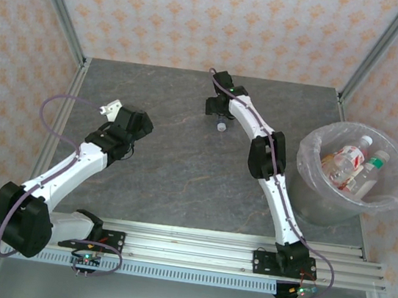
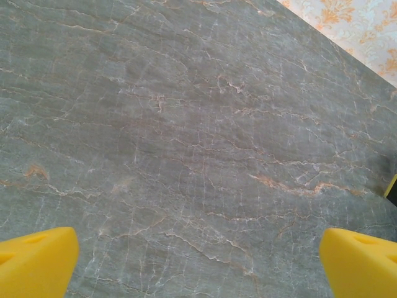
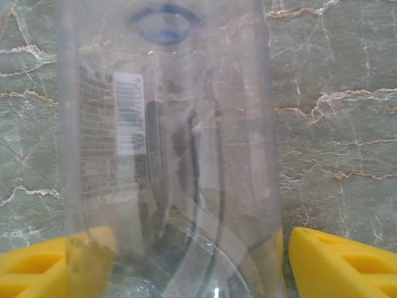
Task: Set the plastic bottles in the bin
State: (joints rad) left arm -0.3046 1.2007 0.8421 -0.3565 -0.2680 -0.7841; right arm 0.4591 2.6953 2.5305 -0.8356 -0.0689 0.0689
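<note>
Clear bottle [image 3: 167,155] — within right gripper [image 3: 186,267]

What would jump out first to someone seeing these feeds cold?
The clear plastic bottle looms between the yellow fingers of the right hand, at the far middle of the grey marble-look table, with a sliver of gap on one side. Next, the translucent bin at the table's right edge already holds several labelled bottles. The left hand hangs wide open over bare tabletop.
</note>
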